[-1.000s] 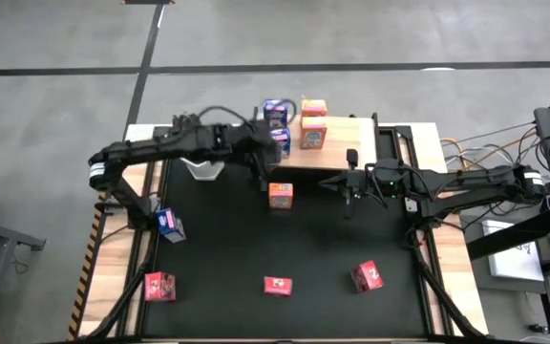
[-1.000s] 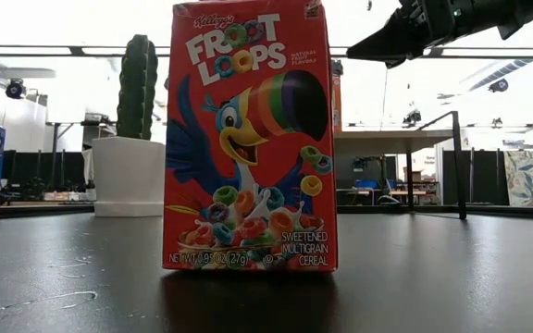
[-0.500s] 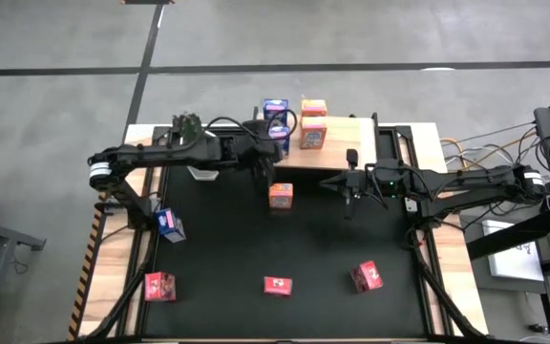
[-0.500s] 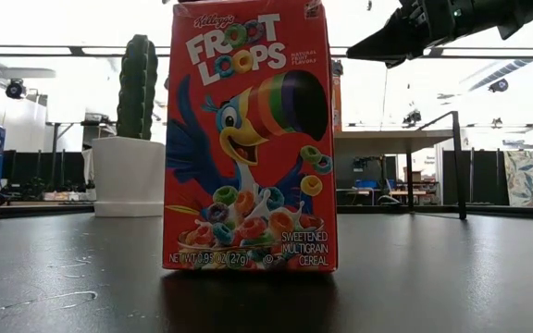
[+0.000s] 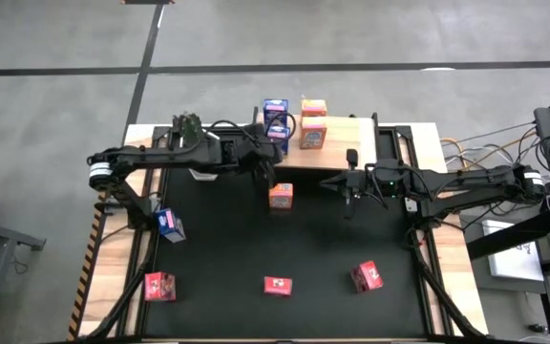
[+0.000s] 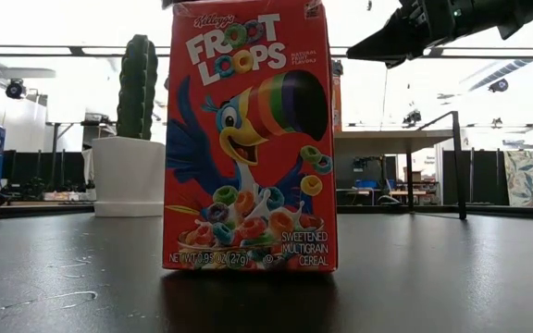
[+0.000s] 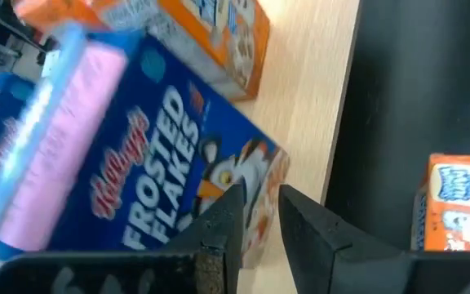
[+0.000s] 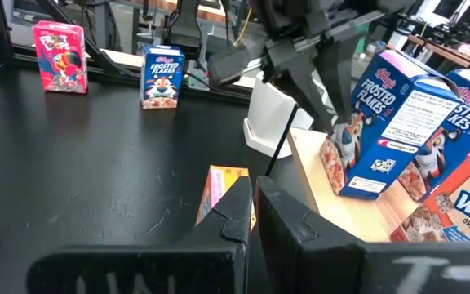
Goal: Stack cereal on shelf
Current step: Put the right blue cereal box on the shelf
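Note:
A blue cereal box [image 8: 382,122] stands upright on the left end of the light wood shelf [image 5: 347,153], beside a second blue box [image 8: 459,114] and two orange ones [image 5: 313,134]. My left gripper [image 8: 339,121] slants down at the first blue box's side. Its fingers [image 7: 227,216] stand a narrow gap apart with nothing between them. An orange box [image 5: 281,195] stands on the black mat in front of the shelf. My right gripper [image 5: 348,187] hovers shut above the mat, right of that box. A blue box [image 5: 168,223] and three red ones [image 5: 277,285] are spread over the mat. My left gripper comes at the blue box from the table's left, slanting down. Its fingertips [image 8: 333,114] lie at the box's left edge [image 8: 343,135], below its top; whether they touch it I cannot tell. The box stands upright with its bottom [image 8: 357,189] on the shelf.
A white pot [image 8: 268,122] with a cactus [image 6: 137,83] stands left of the shelf, under my left arm. A red Froot Loops box [image 6: 248,139] fills the low view. The shelf's black frame [image 5: 378,134] runs along its right end.
My left arm has sunk toward the shelf's left end and its gripper has tipped further down at the blue box. My right arm has kept still.

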